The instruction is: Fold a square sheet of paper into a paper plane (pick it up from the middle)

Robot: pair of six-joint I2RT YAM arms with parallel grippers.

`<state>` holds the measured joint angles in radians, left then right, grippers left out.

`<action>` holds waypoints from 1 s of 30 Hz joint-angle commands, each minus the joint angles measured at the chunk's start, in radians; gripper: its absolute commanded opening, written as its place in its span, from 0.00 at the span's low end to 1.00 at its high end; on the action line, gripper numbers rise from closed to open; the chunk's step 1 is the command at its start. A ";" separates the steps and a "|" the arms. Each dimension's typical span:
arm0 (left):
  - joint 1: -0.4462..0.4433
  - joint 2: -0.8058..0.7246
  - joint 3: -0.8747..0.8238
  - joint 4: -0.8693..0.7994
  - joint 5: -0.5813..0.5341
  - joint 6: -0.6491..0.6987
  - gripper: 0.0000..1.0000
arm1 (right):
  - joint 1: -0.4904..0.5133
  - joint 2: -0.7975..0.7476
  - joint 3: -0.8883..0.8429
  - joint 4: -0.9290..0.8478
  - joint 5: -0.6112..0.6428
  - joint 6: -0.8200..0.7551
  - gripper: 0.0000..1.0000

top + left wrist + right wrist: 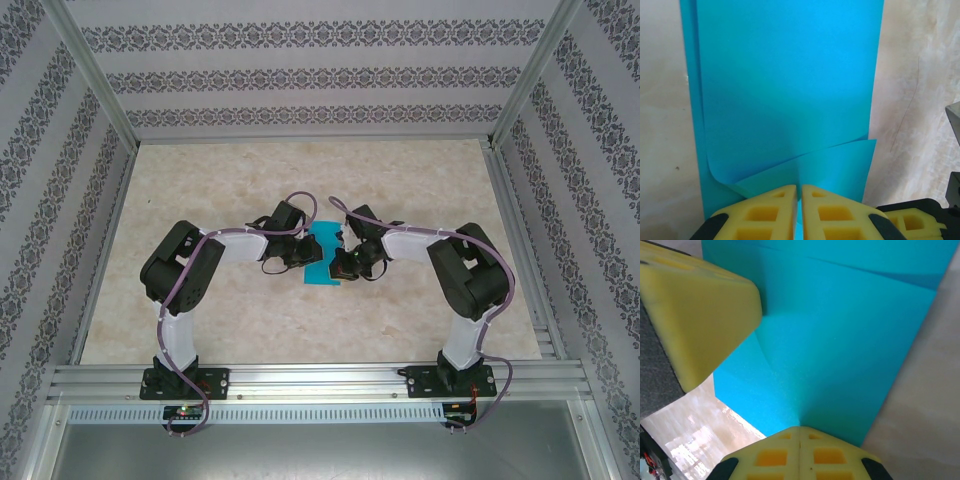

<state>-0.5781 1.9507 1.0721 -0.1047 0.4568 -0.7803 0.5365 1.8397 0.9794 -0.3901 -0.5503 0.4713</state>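
The square sheet of paper (324, 243) is bright teal and lies folded into a long strip at the table's middle, between both arms. In the left wrist view the paper (790, 90) shows an upper layer curling over a lower one. My left gripper (800, 190) is shut on a thin raised ridge of it, and teal shows between the yellow fingers (765, 210). My right gripper (800, 429) is shut at the paper's (840, 340) opposite side, where a crease runs into its tips. From above, the left gripper (303, 258) and right gripper (344, 262) face each other across the strip.
The marbled beige tabletop (230, 180) spreads around the paper, walled by patterned panels and a metal frame (300, 378) at the near edge. The left gripper's yellow finger (700, 315) hangs close over the paper in the right wrist view. Part of the right gripper (912, 222) sits beside my left fingers.
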 commanded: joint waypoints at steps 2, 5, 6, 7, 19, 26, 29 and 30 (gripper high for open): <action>0.002 0.050 0.002 -0.076 -0.052 0.074 0.13 | -0.005 0.039 -0.058 -0.033 0.057 -0.021 0.05; 0.025 0.050 0.007 -0.077 -0.069 0.120 0.14 | -0.023 0.048 -0.098 -0.037 0.070 -0.027 0.05; 0.037 0.050 0.007 -0.070 -0.065 0.133 0.14 | -0.031 0.053 -0.110 -0.038 0.072 -0.026 0.05; 0.045 0.050 0.004 -0.062 -0.059 0.145 0.14 | -0.035 0.056 -0.119 -0.039 0.072 -0.026 0.05; 0.159 0.056 0.011 -0.078 -0.078 0.203 0.14 | -0.059 0.062 -0.164 -0.050 0.090 -0.010 0.05; 0.168 0.054 0.087 -0.155 -0.121 0.241 0.14 | -0.060 0.058 -0.157 -0.056 0.093 -0.006 0.05; 0.168 0.053 0.132 -0.199 -0.133 0.259 0.14 | -0.057 0.051 -0.148 -0.058 0.089 -0.003 0.05; 0.167 0.050 0.147 -0.214 -0.136 0.265 0.14 | -0.056 0.048 -0.145 -0.058 0.088 -0.002 0.05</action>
<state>-0.4358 1.9846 1.1786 -0.2371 0.4377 -0.5747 0.4881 1.8305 0.8909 -0.2642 -0.6384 0.4702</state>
